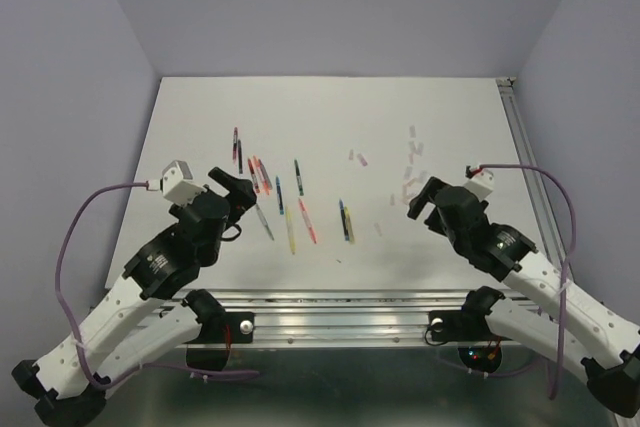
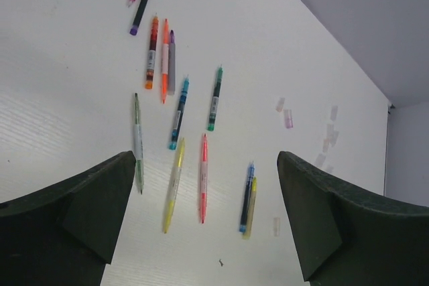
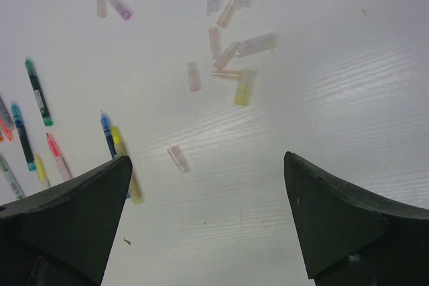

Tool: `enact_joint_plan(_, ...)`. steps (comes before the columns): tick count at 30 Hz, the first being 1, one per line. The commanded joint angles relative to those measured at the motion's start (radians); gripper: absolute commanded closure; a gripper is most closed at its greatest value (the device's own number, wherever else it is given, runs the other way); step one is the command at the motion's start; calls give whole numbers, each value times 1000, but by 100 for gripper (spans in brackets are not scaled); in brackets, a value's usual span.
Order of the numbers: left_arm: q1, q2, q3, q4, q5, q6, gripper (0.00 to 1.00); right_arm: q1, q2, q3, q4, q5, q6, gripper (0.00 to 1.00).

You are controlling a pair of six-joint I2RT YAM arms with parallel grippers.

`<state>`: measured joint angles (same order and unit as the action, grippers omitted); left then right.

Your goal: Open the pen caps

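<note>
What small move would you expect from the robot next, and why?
Probably lowering the left tool toward the green pen just ahead of it. Both it and the right tool hang open and empty, loose pen caps already lie scattered on the right, and the other pens lie on the left. Whether this pen still wears a cap, I cannot tell.

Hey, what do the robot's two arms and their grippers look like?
The left arm and right arm have white shells with black joints. The left gripper and right gripper are black, with dark wedge-shaped fingers. On each wrist, a purple cable loops to a white box.
</note>
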<state>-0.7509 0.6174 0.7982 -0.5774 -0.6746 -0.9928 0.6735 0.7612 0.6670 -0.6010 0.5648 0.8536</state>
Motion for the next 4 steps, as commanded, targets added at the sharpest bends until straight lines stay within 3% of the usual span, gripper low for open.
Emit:
enact_joint_plan(1,-1,-18,-7,-58,-80,-33,1,-8,-40,43,-23,64,21,0)
enact_joint_plan(4,1,-7,-14,-55,-77,-29,1,-6,-45,42,-25,67,21,0)
